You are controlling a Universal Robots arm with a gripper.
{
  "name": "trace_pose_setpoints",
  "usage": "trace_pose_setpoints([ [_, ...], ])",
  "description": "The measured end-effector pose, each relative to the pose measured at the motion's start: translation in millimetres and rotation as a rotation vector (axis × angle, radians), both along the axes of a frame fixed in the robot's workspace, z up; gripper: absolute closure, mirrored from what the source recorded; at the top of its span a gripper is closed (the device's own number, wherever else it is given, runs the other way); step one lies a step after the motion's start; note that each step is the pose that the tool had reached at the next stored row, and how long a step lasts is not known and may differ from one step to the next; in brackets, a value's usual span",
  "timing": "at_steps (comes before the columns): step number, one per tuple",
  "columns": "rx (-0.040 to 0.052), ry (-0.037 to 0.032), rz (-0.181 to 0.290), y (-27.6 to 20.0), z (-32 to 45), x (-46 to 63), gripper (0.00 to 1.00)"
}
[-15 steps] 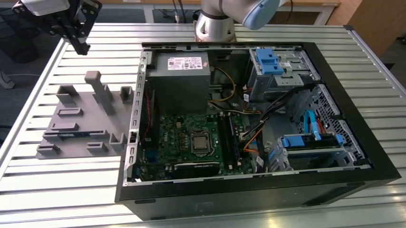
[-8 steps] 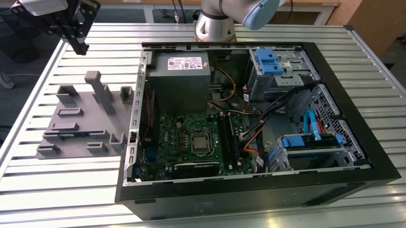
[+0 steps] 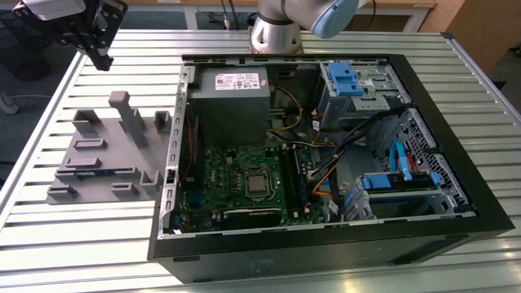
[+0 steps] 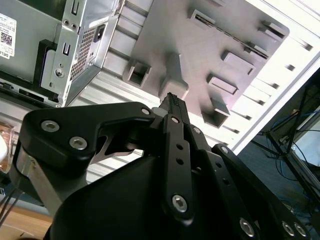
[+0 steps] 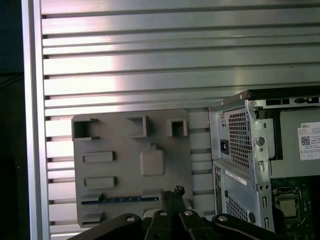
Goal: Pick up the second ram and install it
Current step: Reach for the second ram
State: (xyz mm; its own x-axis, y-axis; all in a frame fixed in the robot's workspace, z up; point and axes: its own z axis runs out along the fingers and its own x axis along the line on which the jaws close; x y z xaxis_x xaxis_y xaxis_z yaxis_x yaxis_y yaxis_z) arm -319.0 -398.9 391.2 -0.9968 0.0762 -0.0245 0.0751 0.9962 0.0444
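Gripper: the gripper (image 3: 104, 63) is closed, its fingers pressed together with nothing between them. It hangs in the air, pointing down, over the far corner of the counter (image 3: 97, 244) at the exterior view's upper left.
Beneath the gripper: in the first wrist view the closed tips (image 5: 172, 192) sit over the edge of a gray holder (image 5: 115, 172).
Ram: the ram (image 3: 94, 173) is not yet picked up. It stands on edge in a narrow slot of the gray holder, at the end of the holder away from the gripper.
Direction: from the gripper, the ram lies toward the bottom of the exterior view, well apart, with the holder's posts and pockets between them.
Long axis: the ram runs along the exterior view's left-right line. In the first wrist view it shows as a thin blue strip (image 5: 120, 199) just beside the fingertips.
Holder contents: the ram, as far as I can see, is the only thing in it.
Computer case: the open case (image 3: 326, 251) lies just to the exterior view's right of the holder. It holds a green board (image 3: 236, 165), a gray power box (image 3: 232, 104), cables and drive bays.
Memory slots: I cannot tell whether one is already filled.
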Motion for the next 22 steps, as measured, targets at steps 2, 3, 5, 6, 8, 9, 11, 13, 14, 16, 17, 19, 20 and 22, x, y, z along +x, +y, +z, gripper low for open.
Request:
trace_pose_setpoints([
  [2, 0.0, 0.0, 0.0, 0.0, 0.0, -0.6, 0.89],
  [3, 0.0001, 0.0, 0.0, 0.0, 0.0, -0.9, 0.89],
  [5, 0.0, 0.0, 0.0, 0.0, 0.0, -1.5, 0.89],
  [6, 0.0, 0.0001, 0.0, 0.0, 0.0, -1.8, 0.89],
  [8, 0.0, 0.0, 0.0, 0.0, -0.1, -2.4, 0.89],
  [9, 0.0, -0.0001, 0.0, 0.0, -0.1, -2.7, 0.89],
  [11, 0.0, 0.0, 0.0, 0.0, -0.1, -3.2, 0.89],
  [13, 0.0, 0.0, 0.0, 0.0, -0.1, -3.8, 0.89],
  [14, 0.0, 0.0, 0.0, 0.0, -0.1, -4.0, 0.89],
  [16, 0.0, 0.0, 0.0, 0.0, -0.1, -4.6, 0.89],
  [17, 0.0, 0.0, 0.0, 0.0, -0.1, -4.9, 0.89],
  [19, 0.0, 0.0, 0.0, 0.0, -0.1, -5.6, 0.89],
  [20, 0.0, 0.0001, 0.0, 0.0, -0.1, -6.0, 0.89],
  [22, 0.0, 0.0001, 0.0, 0.0, -0.1, -6.8, 0.89],
])
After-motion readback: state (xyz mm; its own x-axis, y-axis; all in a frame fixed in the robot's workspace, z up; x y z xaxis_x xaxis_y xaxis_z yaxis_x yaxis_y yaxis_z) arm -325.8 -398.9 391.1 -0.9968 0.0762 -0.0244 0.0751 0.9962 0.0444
